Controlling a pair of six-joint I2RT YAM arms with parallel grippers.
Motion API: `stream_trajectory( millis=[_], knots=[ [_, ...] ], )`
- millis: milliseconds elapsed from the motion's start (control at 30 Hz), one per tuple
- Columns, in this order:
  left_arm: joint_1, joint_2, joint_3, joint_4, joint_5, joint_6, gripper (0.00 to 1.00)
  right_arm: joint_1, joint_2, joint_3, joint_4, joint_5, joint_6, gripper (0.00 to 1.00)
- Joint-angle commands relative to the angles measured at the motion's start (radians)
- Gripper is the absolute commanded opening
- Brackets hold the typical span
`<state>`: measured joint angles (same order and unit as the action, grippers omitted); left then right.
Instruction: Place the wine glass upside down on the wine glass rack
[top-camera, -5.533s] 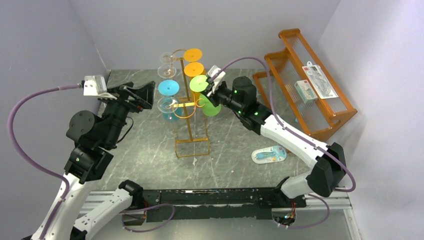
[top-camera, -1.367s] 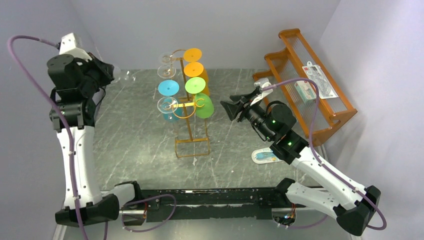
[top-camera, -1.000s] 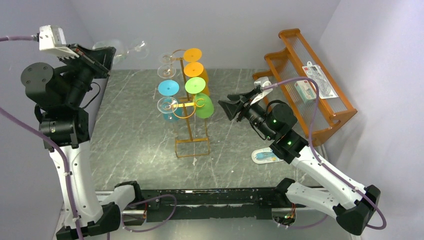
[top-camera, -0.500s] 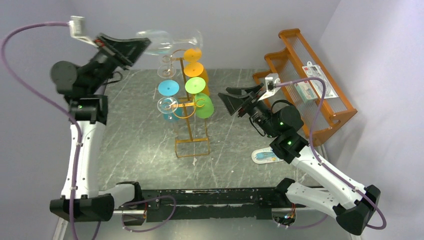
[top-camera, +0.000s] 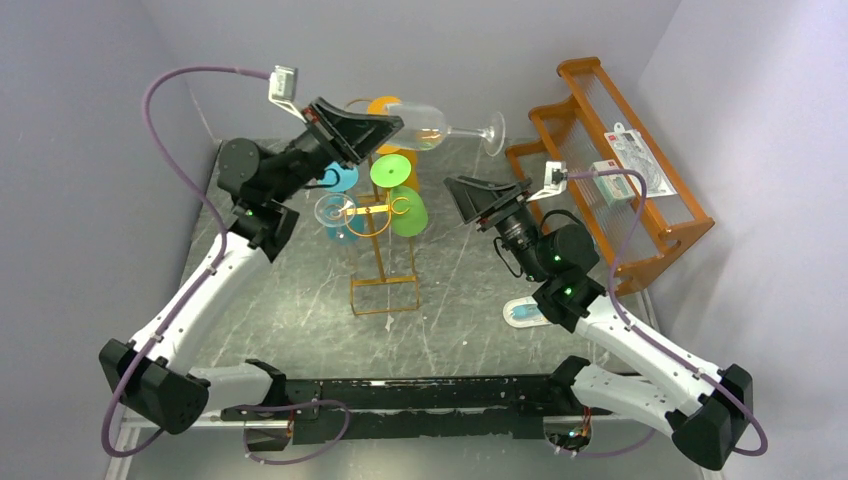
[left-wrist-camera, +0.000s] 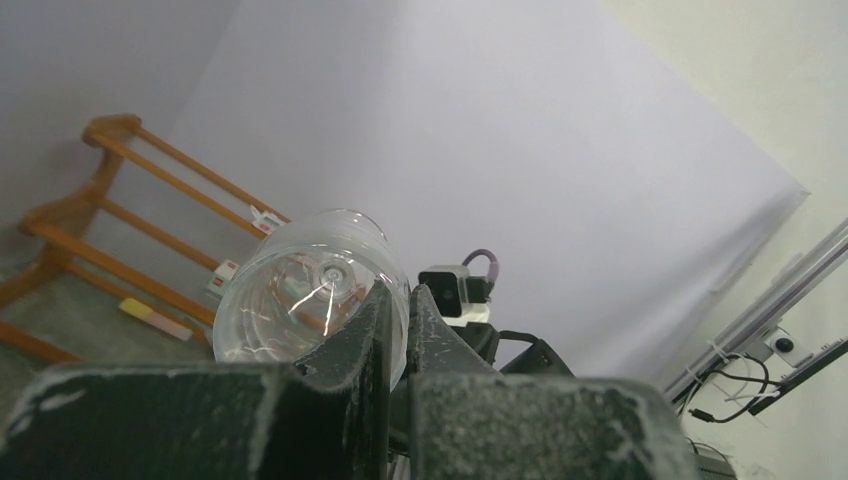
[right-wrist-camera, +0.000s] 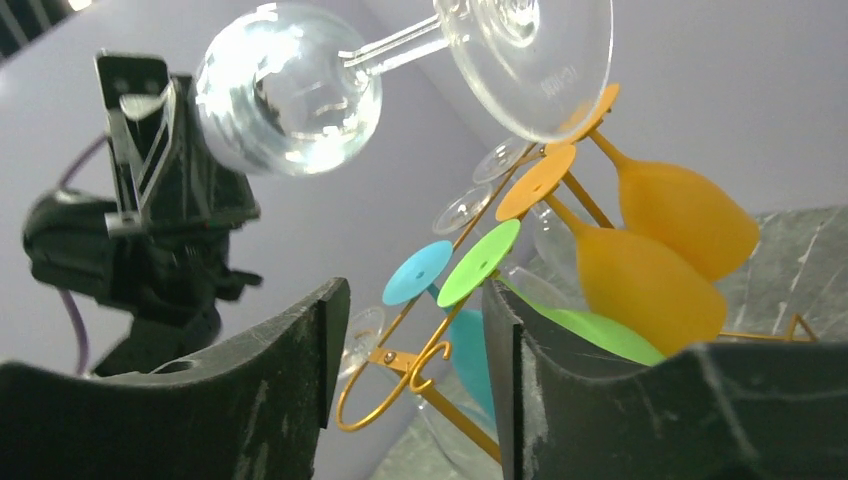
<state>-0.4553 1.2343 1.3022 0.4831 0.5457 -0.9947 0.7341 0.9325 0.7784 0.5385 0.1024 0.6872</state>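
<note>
A clear wine glass (top-camera: 428, 126) lies sideways in the air above the top of the wine glass rack (top-camera: 382, 255), its foot pointing right. My left gripper (top-camera: 392, 128) is shut on the bowl's rim, one finger inside the bowl and one outside. In the left wrist view the bowl (left-wrist-camera: 300, 288) sits just ahead of that gripper (left-wrist-camera: 400, 300). My right gripper (top-camera: 470, 190) stands open and empty just below the glass's foot. From the right wrist, the glass (right-wrist-camera: 290, 90) hangs above the open gripper (right-wrist-camera: 415, 295), with the rack (right-wrist-camera: 440, 350) behind.
Several coloured and clear glasses (top-camera: 388, 172) hang upside down on the rack. An orange stepped shelf (top-camera: 640, 245) holding packets stands at the right. A small blue packet (top-camera: 538, 310) lies on the table near the right arm.
The left arm has swung the glass from the far left corner rightward over the rack's top. The right gripper has risen toward the glass's foot and its jaws have widened.
</note>
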Motion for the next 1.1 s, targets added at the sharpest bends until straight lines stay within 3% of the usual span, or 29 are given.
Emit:
stream_trajectory(
  millis=[0, 500, 900, 1067],
  knots=[
    [-0.074, -0.006, -0.067, 0.229, -0.119, 0.003, 0.05, -0.002, -0.024, -0.033, 0.098, 0.106, 0.157, 0.58],
    [-0.177, -0.051, -0.257, 0.520, -0.194, -0.058, 0.05, -0.002, -0.001, -0.053, 0.293, 0.236, 0.458, 0.62],
    [-0.200, -0.069, -0.290, 0.567, -0.178, -0.046, 0.05, -0.002, 0.076, -0.050, 0.498, 0.188, 0.532, 0.52],
    [-0.202, -0.070, -0.288, 0.554, -0.174, -0.040, 0.05, -0.002, 0.087, -0.040, 0.477, 0.178, 0.550, 0.49]
  ],
)
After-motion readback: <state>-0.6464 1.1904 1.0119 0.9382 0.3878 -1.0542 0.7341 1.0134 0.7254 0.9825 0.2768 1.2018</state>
